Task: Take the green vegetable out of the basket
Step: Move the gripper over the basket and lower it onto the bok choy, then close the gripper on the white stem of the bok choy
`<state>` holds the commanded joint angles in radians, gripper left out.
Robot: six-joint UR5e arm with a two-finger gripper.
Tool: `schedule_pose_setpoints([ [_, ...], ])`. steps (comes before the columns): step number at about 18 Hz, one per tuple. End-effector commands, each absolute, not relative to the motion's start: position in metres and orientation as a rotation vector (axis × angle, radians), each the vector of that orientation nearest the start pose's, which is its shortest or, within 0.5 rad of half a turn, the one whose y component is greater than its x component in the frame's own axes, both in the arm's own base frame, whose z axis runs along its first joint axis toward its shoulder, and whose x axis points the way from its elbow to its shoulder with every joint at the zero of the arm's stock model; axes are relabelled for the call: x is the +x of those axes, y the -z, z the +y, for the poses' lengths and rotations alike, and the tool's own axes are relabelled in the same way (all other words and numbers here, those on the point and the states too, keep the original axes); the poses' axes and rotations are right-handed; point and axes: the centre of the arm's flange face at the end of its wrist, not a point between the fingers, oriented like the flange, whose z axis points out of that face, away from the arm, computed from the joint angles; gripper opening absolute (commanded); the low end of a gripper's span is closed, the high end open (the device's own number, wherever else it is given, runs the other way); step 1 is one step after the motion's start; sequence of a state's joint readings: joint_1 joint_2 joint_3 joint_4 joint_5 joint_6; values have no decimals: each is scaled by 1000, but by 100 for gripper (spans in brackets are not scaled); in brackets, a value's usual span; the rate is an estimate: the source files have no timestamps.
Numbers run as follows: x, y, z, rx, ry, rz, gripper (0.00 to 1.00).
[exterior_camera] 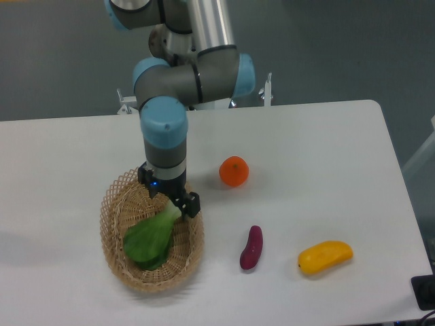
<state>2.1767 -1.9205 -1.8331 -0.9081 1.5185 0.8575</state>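
The green vegetable (149, 239) lies in the tan wicker basket (115, 204) at the table's front left, leaves toward the front left and whitish stem toward the back right. My gripper (175, 205) is still above the basket, over the stem end. Its dark fingers (191, 204) are open above the stem. They do not press on it. The vegetable rests on the basket floor.
An orange (234, 171) sits to the right of the basket. A purple sweet potato (251, 247) and a yellow mango-like fruit (325, 257) lie at the front right. The white table (319, 163) extends to the right.
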Motion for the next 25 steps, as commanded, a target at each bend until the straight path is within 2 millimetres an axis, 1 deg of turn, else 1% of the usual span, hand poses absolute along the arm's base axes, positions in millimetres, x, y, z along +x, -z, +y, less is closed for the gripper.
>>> schedule_pose_setpoints([
  [3, -212, -238, 551, -3035, -12, 391, 100],
  [4, -208, -233, 552, -3040, -5, 398, 100],
  [6, -207, -224, 552, -3050, 8, 397, 100],
  [9, -209, -227, 553, -3040, -18, 398, 100],
  [11, -208, -218, 552, -3052, -7, 397, 100],
  [13, -209, -218, 551, -3063, -30, 400, 100],
  [16, -207, -211, 548, -3074, -21, 401, 100],
  [20, -207, -213, 549, -3065, -34, 398, 100],
  [21, -209, -215, 550, -3053, -59, 396, 98],
  [24, -210, -215, 552, -3038, -88, 401, 68],
  [25, -211, -215, 553, -3037, -88, 404, 64],
])
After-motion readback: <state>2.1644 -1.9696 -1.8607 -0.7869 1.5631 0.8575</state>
